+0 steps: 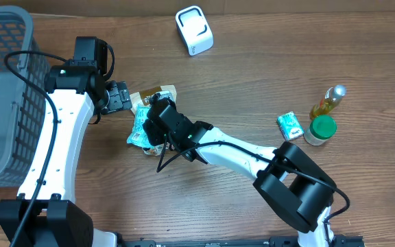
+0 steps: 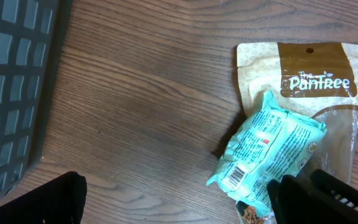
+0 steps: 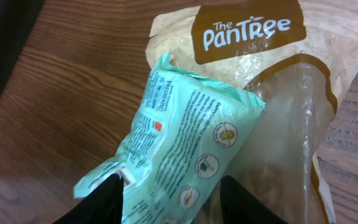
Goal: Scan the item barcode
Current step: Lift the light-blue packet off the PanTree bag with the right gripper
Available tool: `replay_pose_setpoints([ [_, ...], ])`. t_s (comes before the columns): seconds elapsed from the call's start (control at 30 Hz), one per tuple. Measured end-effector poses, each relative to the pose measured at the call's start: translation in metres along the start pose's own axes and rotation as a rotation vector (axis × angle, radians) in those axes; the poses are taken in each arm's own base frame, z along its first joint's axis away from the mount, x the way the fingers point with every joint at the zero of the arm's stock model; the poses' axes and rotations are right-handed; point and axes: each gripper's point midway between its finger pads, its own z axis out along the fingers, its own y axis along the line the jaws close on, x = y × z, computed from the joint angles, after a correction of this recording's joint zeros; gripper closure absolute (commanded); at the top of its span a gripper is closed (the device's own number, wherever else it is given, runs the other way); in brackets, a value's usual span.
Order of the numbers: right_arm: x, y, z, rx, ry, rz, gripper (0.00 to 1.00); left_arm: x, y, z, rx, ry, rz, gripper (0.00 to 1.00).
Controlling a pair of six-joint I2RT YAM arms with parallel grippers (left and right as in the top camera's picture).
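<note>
Overhead and wrist views of the bench with two arms. The teal packet, the item concerned, lies left of centre on the bench, its upper end overlapping the lower part of a tan pouch printed "The Pantree". A white barcode label shows near the packet's lower left end in the left wrist view. The right tool is down at the packet, one finger on each side of its lower end; the fingers stand apart, but whether they are pinching the packet or only flanking it cannot be told. The left tool sits just left of the pouch, above the bench, its fingers spread wide and holding nothing. A grey mesh basket occupies the far left edge. A white scanner stands at the top, well apart from the packet. At the right are a small teal carton, a green-lidded jar and a yellow bottle.
</note>
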Motion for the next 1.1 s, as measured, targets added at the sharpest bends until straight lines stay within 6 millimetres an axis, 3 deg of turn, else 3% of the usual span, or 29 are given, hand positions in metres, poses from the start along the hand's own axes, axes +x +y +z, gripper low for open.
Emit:
replay_pose_setpoints([
  [0.23,-0.003,0.001,0.006,-0.007,-0.024,0.001,0.53,0.0,0.0,0.0,0.0,0.0,0.0,0.0],
  [0.43,0.01,-0.008,0.023,0.014,0.001,-0.001,0.55,0.0,0.0,0.0,0.0,0.0,0.0,0.0],
  [0.7,0.01,-0.01,0.027,0.023,-0.004,0.0,0.73,0.0,0.0,0.0,0.0,0.0,0.0,0.0],
  [0.9,0.004,-0.004,0.029,-0.003,-0.032,0.005,0.96,0.0,0.0,0.0,0.0,0.0,0.0,0.0],
  [1.1,-0.006,0.007,0.016,-0.048,-0.045,0.004,0.96,0.0,0.0,0.0,0.0,0.0,0.0,0.0],
])
